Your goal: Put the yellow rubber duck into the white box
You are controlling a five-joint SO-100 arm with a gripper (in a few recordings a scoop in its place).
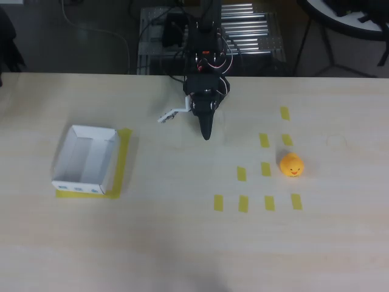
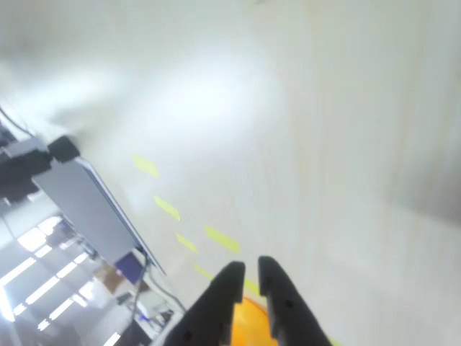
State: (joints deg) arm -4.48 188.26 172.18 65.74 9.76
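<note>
- On the pale wood-grain desk, overhead view: the yellow rubber duck sits on the right side, upright, beak pointing toward the near edge.
- Yellow tape strips lie in loose rows just left of the duck and around it; one strip sits just beyond the duck on the far side, another nearer than it. Duck touches none of them that I can make out.
- White box stands on the left side of the desk, well apart from the duck, open side up. Small blue marks run along its near outer wall. A yellow tape outline shows along its right and near edges.
- Black arm reaches in from the far edge at centre. Its end effector points toward the near side, above the desk between box and duck, closer to the far edge than either.
- A white plate piece sticks out to the left of the arm's wrist.
- Wrist view: the two dark fingers stand nearly together at the tips, a narrow slit between them, nothing clamped.
- Same view, blurred: an orange-yellow shape, the duck, shows at the bottom edge behind the fingers; yellow strips run diagonally across the pale desk.
- Beyond the far edge, overhead view: a metal rack and cables behind the arm's base.
</note>
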